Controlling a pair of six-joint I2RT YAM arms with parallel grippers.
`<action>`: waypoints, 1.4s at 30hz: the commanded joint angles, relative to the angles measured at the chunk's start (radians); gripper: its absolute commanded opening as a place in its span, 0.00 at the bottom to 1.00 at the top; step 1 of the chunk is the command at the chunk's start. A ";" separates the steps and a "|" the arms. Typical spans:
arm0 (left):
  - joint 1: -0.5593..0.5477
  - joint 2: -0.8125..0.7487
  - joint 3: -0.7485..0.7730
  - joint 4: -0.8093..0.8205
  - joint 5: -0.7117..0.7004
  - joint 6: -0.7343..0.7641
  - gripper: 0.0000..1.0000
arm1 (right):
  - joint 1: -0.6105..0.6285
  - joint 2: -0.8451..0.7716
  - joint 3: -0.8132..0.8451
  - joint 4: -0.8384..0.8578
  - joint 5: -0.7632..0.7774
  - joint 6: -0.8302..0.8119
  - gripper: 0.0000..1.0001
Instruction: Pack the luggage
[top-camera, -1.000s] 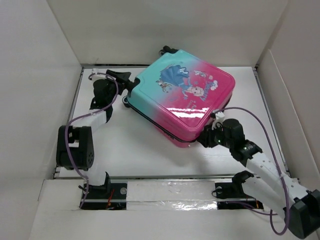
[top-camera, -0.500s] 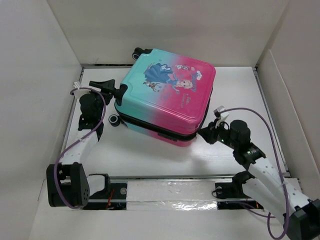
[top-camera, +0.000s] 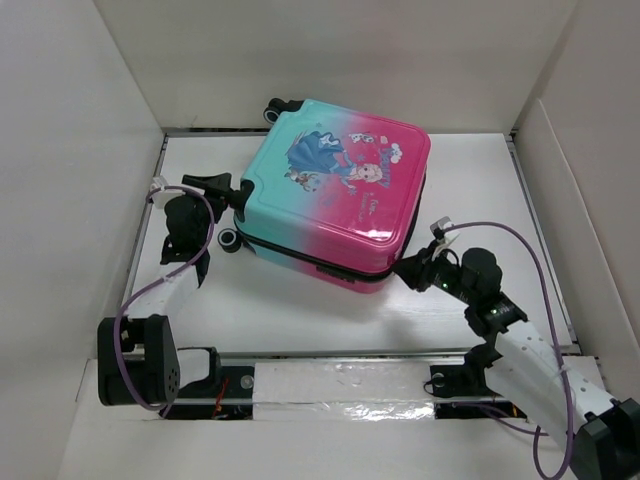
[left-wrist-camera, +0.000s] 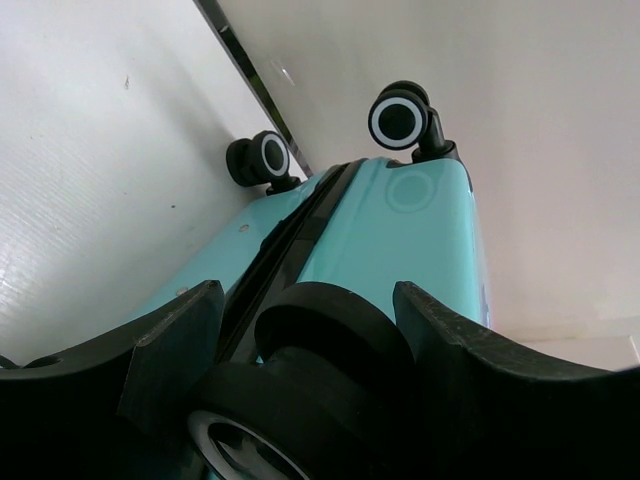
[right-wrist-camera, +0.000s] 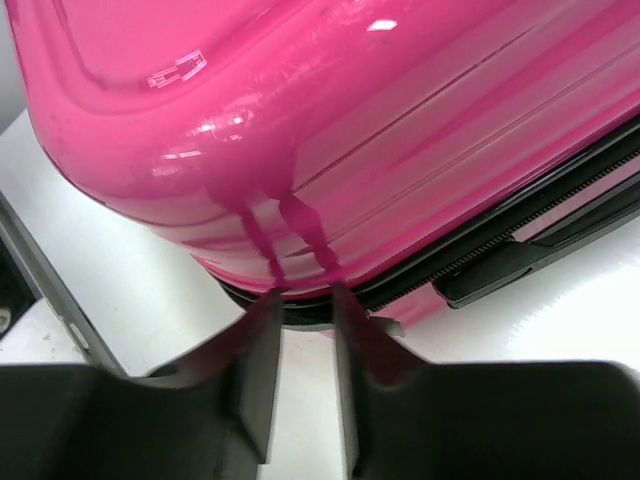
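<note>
I'm looking at a white table (top-camera: 290, 300) boxed in by white walls (top-camera: 70, 150). The luggage (top-camera: 335, 190) lies flat and closed, mid-table toward the back, skewed. It has a glossy shell, teal at the wheel end fading to pink, with a princess print on top and black trim. The left gripper (top-camera: 225, 183) is at the teal corner, fingers apart and straddling a wheel (left-wrist-camera: 320, 335), with a gap on one side. The right gripper (right-wrist-camera: 302, 300) is at the near pink corner, its fingers nearly together with nothing in the slim gap, tips at the black trim.
</note>
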 joint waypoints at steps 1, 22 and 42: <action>-0.017 0.008 0.017 0.147 0.081 0.036 0.00 | 0.008 0.005 -0.014 0.049 0.056 0.016 0.26; -0.006 0.108 0.048 0.133 0.111 0.017 0.00 | 0.008 0.054 -0.126 0.253 0.043 0.016 0.46; -0.006 -0.093 0.016 -0.098 -0.120 0.042 0.71 | 0.008 0.018 -0.175 0.367 -0.012 0.025 0.00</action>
